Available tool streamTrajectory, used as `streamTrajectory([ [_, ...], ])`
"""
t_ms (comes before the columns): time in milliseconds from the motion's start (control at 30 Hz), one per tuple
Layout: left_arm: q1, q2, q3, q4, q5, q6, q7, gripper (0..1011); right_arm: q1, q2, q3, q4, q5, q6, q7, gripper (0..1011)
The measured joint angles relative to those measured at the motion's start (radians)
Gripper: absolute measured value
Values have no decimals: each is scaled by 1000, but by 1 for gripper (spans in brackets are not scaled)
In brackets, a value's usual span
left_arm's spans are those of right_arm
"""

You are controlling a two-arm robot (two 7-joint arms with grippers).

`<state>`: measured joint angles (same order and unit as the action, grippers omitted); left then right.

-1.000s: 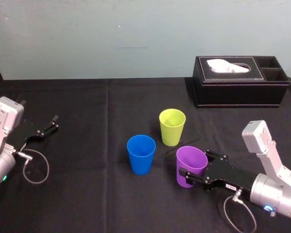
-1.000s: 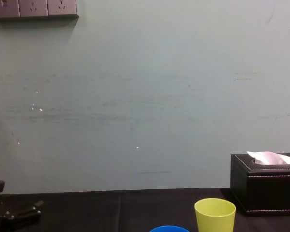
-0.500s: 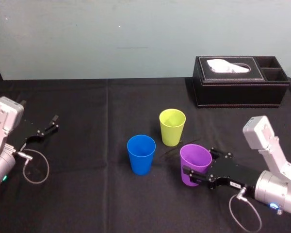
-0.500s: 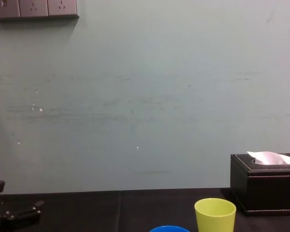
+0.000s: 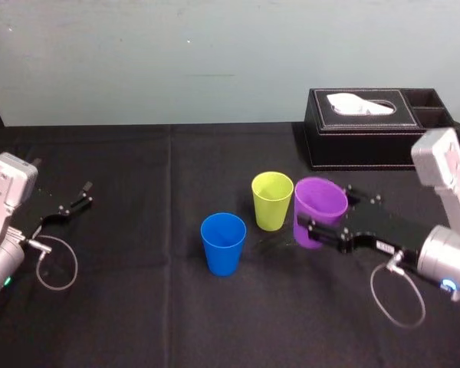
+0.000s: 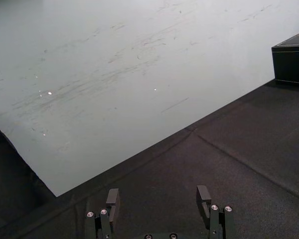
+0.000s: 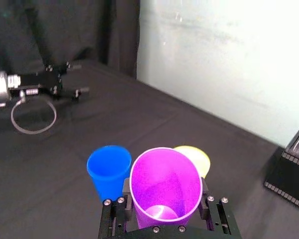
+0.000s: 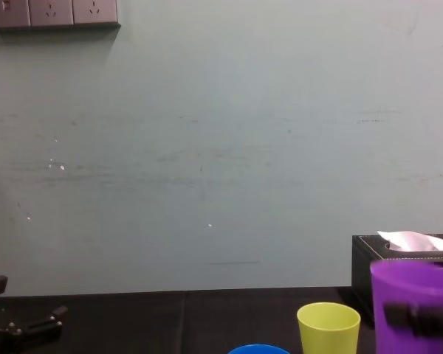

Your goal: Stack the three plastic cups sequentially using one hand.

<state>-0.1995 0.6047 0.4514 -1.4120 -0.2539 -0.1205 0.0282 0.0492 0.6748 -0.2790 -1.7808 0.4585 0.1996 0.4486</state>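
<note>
Right claw point(image 5: 326, 211) grips the purple cup point(image 5: 319, 201), just right of the yellow-green cup point(image 5: 272, 199); left claw point(image 5: 75, 201) rests spread wide at left.

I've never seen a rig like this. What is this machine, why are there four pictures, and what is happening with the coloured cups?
It is a robot with two arms, each ending in a two-fingered clamp called a gripper. Four cameras look at once: one on its head looking down, one on its chest looking across, and one on each wrist. On the black-clothed table stand a blue cup and a yellow-green cup, with a black tissue box farther back on the right. The right gripper is clamped on a purple cup, holding it tilted and raised beside the yellow-green one. The left gripper rests open at the table's left side, idle.
</note>
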Motion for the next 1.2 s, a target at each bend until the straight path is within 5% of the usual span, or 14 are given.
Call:
streamTrajectory([
  [267, 0, 0, 0, 0, 0, 0, 0, 1010, 86, -32, -19, -10, -6, 48, -32, 734],
  [600, 0, 0, 0, 0, 0, 0, 0, 1010, 196, -87, -77, 59, -52, 93, -54, 735],
  [1200, 0, 0, 0, 0, 0, 0, 0, 1010, 296, -164, -125, 183, -108, 106, -53, 735],
])
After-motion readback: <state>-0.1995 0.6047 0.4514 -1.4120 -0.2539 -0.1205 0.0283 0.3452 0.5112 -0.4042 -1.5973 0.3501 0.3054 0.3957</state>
